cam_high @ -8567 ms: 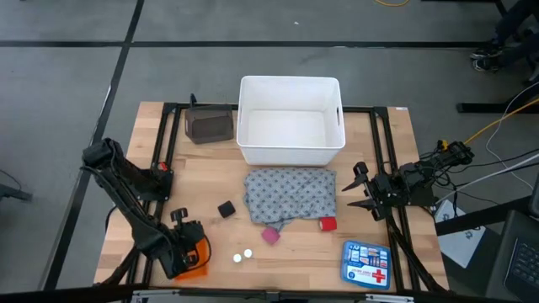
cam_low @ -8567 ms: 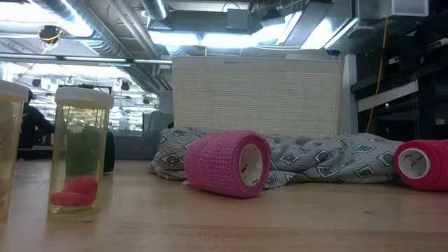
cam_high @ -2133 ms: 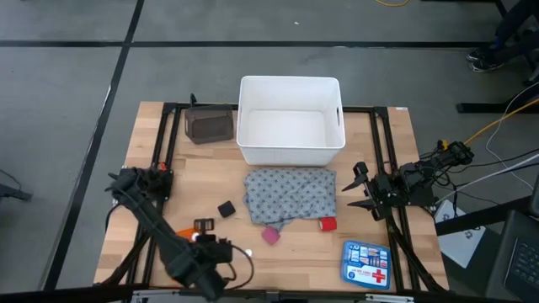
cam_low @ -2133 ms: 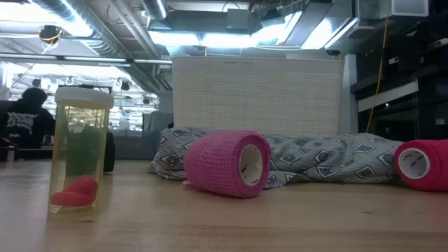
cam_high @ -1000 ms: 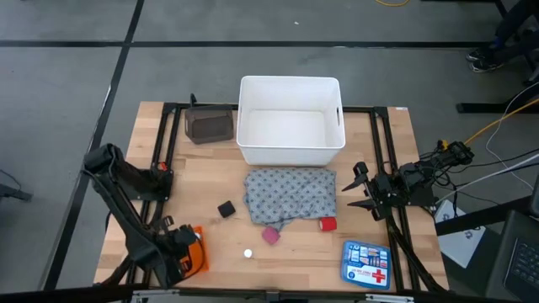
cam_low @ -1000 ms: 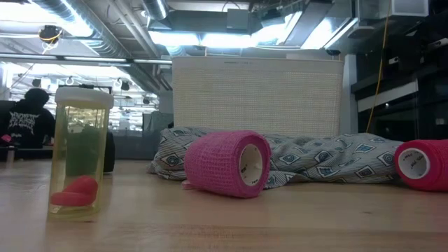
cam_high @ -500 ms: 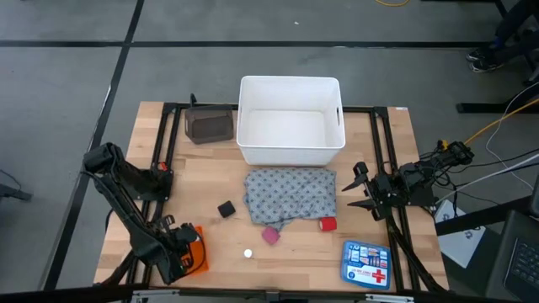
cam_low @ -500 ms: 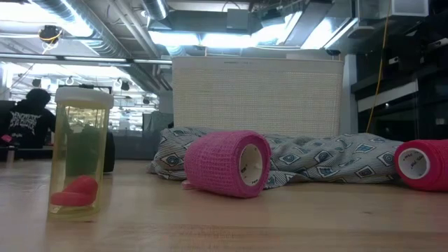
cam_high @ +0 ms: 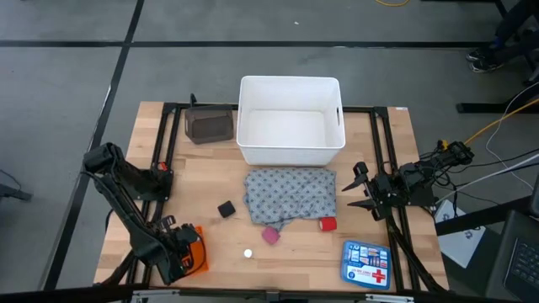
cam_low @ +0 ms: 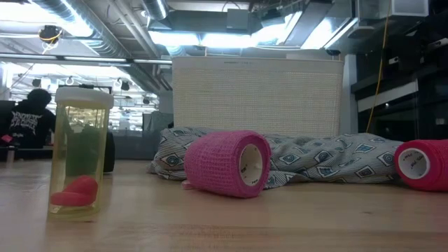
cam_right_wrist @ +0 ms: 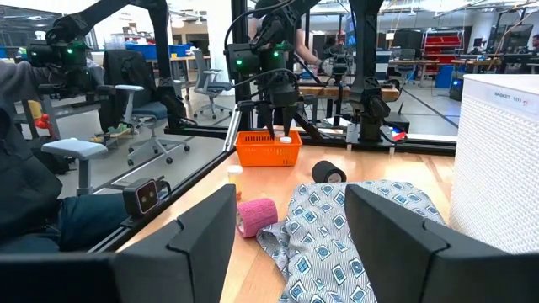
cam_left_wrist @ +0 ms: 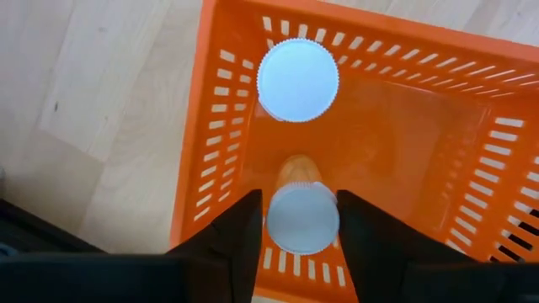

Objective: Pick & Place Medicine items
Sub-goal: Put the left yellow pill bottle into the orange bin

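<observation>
Standing between left gripper [cam_left_wrist: 301,220] fingers, capped bottle [cam_left_wrist: 301,217], inside orange basket [cam_left_wrist: 404,109]

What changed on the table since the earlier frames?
Two white-capped bottles sat by the front edge; one bottle remains. The other bottle now stands in the orange basket, with the left gripper around it. Cloth, rolls, white bin and right gripper: unchanged.

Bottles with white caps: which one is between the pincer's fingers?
The bottle nearest the left pincer, between its two dark fingers. The other bottle stands farther inside the orange basket, untouched.
</observation>
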Robot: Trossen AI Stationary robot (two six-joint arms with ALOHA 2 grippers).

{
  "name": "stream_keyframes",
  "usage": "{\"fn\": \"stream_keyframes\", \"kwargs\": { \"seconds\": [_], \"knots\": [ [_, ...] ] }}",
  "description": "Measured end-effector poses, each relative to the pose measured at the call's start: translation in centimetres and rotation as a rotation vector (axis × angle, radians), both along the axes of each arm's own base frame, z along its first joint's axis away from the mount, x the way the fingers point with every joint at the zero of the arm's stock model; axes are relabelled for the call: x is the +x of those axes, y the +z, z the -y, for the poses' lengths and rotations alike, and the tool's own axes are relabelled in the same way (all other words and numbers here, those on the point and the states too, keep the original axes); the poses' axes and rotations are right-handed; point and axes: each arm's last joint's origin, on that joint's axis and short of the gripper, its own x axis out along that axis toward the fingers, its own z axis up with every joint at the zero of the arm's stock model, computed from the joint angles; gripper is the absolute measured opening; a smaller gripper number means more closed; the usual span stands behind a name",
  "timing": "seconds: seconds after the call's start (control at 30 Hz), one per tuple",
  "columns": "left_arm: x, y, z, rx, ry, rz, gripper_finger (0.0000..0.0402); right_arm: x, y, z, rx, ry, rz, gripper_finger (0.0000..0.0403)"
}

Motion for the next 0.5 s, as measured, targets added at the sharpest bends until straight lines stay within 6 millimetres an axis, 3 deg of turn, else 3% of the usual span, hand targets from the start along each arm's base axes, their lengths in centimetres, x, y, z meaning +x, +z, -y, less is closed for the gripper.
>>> {"fn": "stream_keyframes", "kwargs": {
  "seconds": [0.23,0.5],
  "knots": [
    [-0.1,0.2,-0.1,0.015,-0.001,-0.018,0.0166,0.0,0.0,0.0,0.0,0.0,0.0,0.0224],
    [-0.1,2.3,-0.2,0.074,-0.011,-0.027,0.0166,0.0,0.0,0.0,0.0,0.0,0.0,0.0224]
  ]
}}
